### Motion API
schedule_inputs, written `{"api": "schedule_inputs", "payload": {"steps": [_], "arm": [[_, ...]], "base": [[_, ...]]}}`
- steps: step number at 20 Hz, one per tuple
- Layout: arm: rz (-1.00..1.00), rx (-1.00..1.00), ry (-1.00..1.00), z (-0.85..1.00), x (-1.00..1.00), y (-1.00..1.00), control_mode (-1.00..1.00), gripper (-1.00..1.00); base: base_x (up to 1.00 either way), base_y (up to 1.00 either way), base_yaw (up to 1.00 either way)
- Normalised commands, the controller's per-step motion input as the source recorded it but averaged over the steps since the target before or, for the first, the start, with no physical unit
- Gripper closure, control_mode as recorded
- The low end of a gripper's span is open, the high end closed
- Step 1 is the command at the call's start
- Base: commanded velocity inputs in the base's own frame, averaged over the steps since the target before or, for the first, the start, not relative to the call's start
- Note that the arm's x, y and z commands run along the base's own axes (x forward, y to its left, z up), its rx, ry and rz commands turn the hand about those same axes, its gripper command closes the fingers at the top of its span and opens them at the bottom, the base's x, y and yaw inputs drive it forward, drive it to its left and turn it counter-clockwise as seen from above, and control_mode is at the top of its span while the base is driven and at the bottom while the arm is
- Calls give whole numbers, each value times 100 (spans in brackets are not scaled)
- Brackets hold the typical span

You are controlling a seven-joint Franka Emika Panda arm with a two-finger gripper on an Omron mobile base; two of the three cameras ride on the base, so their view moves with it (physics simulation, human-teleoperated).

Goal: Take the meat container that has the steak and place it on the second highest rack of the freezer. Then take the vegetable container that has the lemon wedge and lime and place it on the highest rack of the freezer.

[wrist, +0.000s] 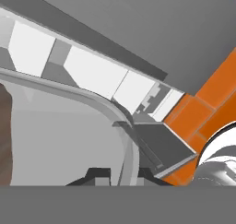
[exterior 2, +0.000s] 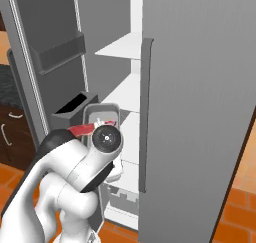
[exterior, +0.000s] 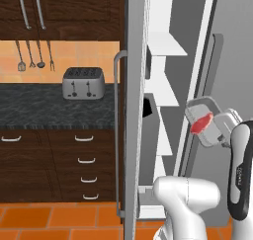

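Steak container held up before the open freezer

The tall grey freezer [exterior 2: 200,87] stands open, its flat white racks [exterior 2: 120,46] smooth and bare, beside dark wood cabinets [exterior: 59,160] and a boxy metal toaster [exterior: 83,82]. No writing is readable. The gripper [wrist: 123,179] is clamped on the rim of the grey, rounded meat container [exterior: 206,119], tilted in mid-air at the freezer's opening with the red steak [exterior: 201,123] inside.

No readable text anywhere; faint marks on the robot arm [exterior: 240,172] may be lettering, too blurred.
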Motion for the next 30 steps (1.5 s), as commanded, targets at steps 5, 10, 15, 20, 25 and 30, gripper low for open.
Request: {"api": "schedule_inputs", "payload": {"steps": [5, 10, 15, 20, 25, 30], "arm": [[-4, 7, -1, 0, 95, 33, -100, 100], [-3, 10, 1, 1, 100, 3, -100, 100], [0, 13, 1, 4, 99, -18, -100, 100], [-2, 5, 14, 23, 89, 0, -100, 100], [-3, 0, 7, 0, 78, -8, -100, 100], [0, 0, 0, -15, 68, -1, -100, 100]], "base": [[0, 0, 0], [0, 0, 0], [0, 0, 0], [0, 0, 0], [0, 0, 0], [0, 0, 0]]}}
